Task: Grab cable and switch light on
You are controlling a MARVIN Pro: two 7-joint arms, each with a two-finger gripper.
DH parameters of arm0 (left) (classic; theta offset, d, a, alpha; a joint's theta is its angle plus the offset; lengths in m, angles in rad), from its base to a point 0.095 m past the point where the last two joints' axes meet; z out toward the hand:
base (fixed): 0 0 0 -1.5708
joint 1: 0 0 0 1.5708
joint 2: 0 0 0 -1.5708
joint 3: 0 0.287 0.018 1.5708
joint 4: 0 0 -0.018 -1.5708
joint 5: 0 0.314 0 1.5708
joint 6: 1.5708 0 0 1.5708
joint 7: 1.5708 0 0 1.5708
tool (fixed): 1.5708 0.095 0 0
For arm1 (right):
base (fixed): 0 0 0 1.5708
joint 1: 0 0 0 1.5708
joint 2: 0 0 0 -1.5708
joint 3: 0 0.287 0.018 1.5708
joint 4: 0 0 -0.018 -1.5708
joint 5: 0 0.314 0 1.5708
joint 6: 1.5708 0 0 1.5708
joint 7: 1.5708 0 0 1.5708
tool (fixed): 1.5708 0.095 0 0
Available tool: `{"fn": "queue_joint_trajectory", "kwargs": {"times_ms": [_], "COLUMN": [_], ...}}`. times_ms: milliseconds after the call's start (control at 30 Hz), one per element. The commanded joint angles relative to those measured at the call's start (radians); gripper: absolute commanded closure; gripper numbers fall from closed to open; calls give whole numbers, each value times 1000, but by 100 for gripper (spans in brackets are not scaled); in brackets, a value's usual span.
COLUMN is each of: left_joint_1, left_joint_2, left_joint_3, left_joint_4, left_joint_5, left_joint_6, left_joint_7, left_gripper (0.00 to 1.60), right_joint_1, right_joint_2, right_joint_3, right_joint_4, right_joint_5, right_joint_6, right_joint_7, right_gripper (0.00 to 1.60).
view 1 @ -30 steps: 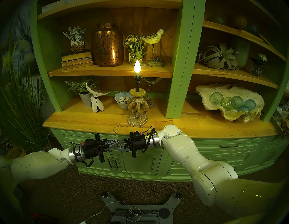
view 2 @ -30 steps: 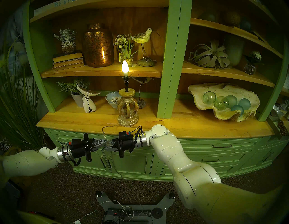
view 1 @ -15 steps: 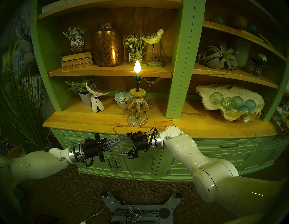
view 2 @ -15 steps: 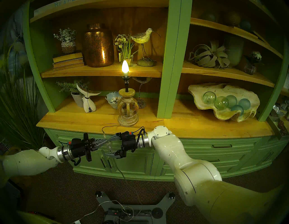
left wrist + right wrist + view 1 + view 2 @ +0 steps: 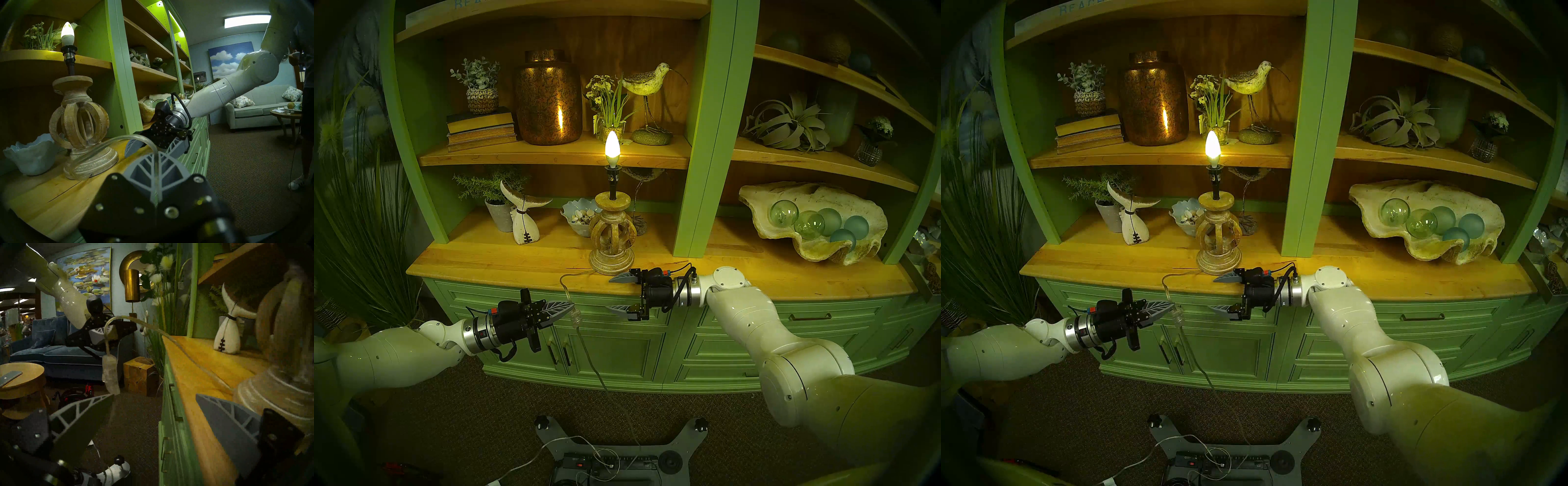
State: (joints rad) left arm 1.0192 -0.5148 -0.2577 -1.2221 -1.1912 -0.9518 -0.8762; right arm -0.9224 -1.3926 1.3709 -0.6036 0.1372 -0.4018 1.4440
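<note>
Small candle-shaped bulb (image 5: 612, 146) on carved tan openwork-ball lamp glows: switching looks done. Left gripper (image 5: 569, 307) clamped on thin transparent silvery lamp cord (image 5: 565, 291), clear inline switch (image 5: 575, 315) dangling just below. Right gripper (image 5: 614, 294) spread wide, empty, well clear. Left: release cord.
</note>
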Motion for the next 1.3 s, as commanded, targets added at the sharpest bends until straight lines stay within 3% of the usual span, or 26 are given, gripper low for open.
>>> {"fn": "queue_joint_trajectory", "kwargs": {"times_ms": [0,267,433,667,833,1233,1267], "left_joint_1": [-29,-27,-27,-27,-26,-28,-28], "left_joint_2": [0,1,1,2,2,3,3], "left_joint_3": [-14,-13,-11,-10,-10,-9,-9], "left_joint_4": [-11,-13,-14,-14,-15,-16,-16], "left_joint_5": [-3,1,3,4,5,7,7], "left_joint_6": [-8,-8,-8,-8,-8,-8,-8], "left_joint_7": [-71,-55,-50,-46,-41,-47,-46], "left_gripper": [160,160,160,160,160,160,160], "right_joint_1": [-72,-171,-246,-324,-332,-457,-450], "right_joint_2": [90,141,156,105,86,-7,-18], "right_joint_3": [68,129,204,246,260,223,215], "right_joint_4": [-69,-96,-142,-234,-269,-442,-416], "right_joint_5": [73,133,205,280,306,335,339], "right_joint_6": [-10,-21,-61,-115,-178,-354,-371], "right_joint_7": [40,40,0,-24,-58,-222,-230], "right_gripper": [0,0,0,0,0,0,0]}}
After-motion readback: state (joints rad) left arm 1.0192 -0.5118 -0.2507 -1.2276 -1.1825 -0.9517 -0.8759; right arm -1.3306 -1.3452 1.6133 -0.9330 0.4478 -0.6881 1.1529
